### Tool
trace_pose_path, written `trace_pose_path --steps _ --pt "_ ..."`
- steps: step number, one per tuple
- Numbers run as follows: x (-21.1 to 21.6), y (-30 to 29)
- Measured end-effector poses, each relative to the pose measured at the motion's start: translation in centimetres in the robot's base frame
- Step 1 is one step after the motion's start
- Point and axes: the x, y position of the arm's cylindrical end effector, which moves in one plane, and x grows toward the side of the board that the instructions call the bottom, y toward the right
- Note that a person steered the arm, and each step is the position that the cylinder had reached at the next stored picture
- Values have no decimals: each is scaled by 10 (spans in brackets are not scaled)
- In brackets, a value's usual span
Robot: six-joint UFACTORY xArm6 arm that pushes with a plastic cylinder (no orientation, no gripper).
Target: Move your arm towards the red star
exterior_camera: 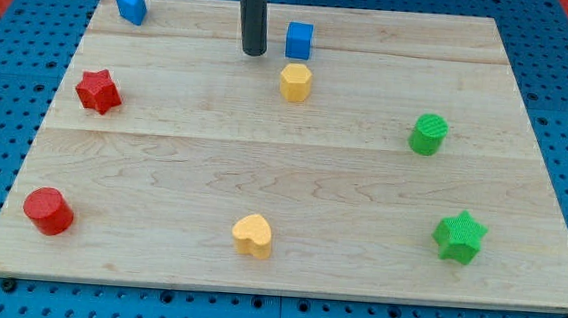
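Resting by blue cube (299, 40), my tip (253, 53); red star (98, 91) well left.

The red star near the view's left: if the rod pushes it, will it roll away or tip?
The red star looks squat and flat-bottomed, so it would probably slide rather than roll or tip. Its points may make it turn if my tip pushes off-centre.

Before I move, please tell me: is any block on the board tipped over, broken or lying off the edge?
Nothing stands out. All eight blocks sit flat on the wooden board, none damaged or over an edge. My tip rests near the view's top, just left of the blue cube, apart from it. The red star lies untouched at the view's left.
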Motion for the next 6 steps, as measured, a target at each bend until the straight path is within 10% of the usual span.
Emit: trace_pose_path --steps 6 --pt "0 -138"
